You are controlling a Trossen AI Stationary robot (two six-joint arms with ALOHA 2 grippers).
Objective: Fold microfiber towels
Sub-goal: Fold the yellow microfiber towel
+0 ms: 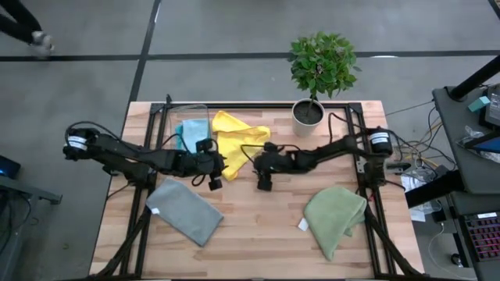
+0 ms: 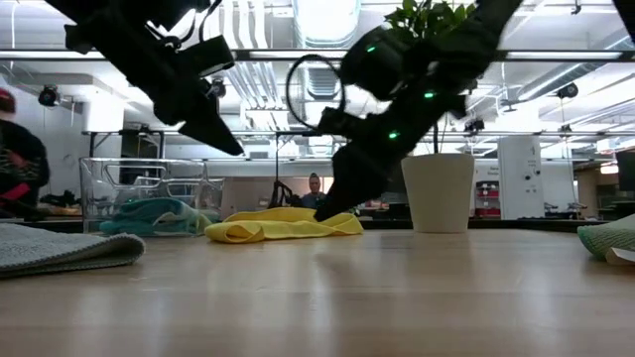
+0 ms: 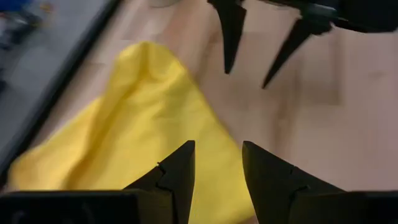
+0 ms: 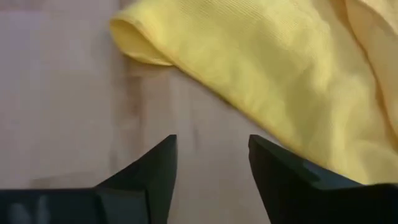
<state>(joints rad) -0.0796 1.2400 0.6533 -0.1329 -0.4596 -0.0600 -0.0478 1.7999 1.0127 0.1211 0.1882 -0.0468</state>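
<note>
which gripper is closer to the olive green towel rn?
Right. The right gripper hangs over the table's middle by the yellow towel, up and left of the olive green towel in the high view. The left gripper sits farther left, beyond the right one.

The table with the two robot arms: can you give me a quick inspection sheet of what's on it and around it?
Surface: wooden table, black frame around it.
Job's things: yellow towel loosely folded at the middle; grey towel folded flat at front left; green towel crumpled at front right; teal towel in the clear bin.
Clutter: potted plant at the back.
Grippers: left claw open, over the yellow towel's edge; right claw open, empty, beside that towel.
Cables: wires off the right side.
Surroundings: grey floor, equipment at right, people in the room behind.
</note>
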